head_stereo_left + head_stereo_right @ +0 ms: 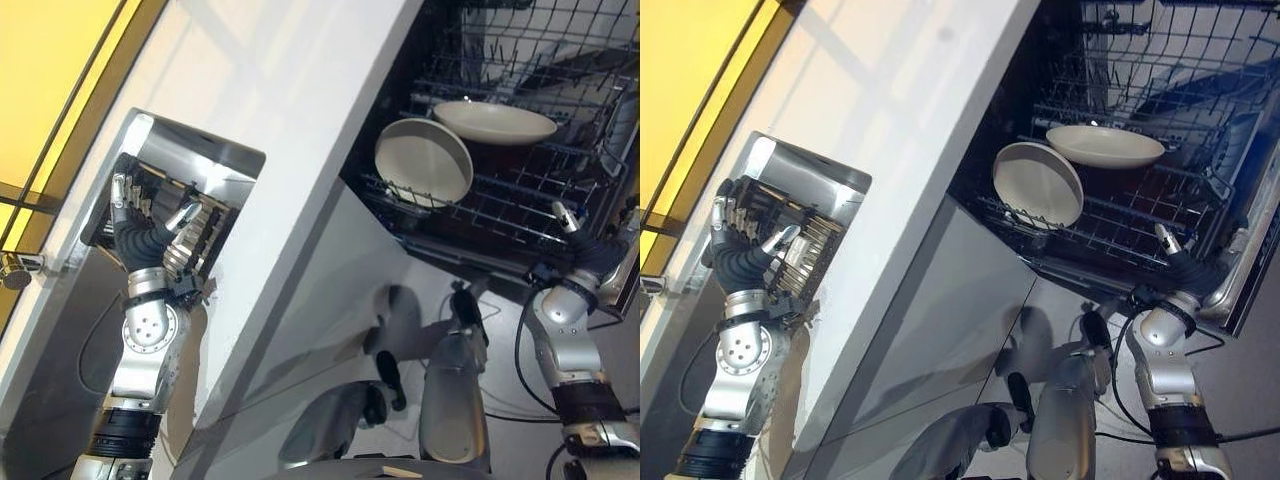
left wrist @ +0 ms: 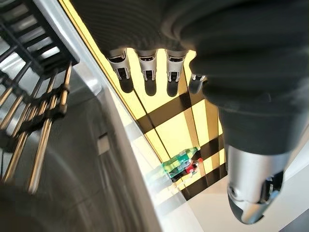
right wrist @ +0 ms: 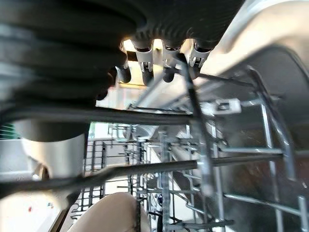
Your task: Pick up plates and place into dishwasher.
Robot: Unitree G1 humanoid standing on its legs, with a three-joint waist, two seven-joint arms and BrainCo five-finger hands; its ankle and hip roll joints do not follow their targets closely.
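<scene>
Plates sit in the dishwasher's lower rack point(image 1: 500, 215): one plate point(image 1: 423, 160) stands on edge, leaning, and a second plate point(image 1: 495, 122) also stands tilted just behind it. The right hand point(image 1: 1185, 265) is at the rack's front edge (its wrist view shows the fingers point(image 3: 145, 60) open near a rack wire). The left hand point(image 1: 150, 235) is raised over the sink point(image 1: 200, 160) beside a drying rack point(image 1: 790, 240), fingers straight and relaxed, holding nothing.
</scene>
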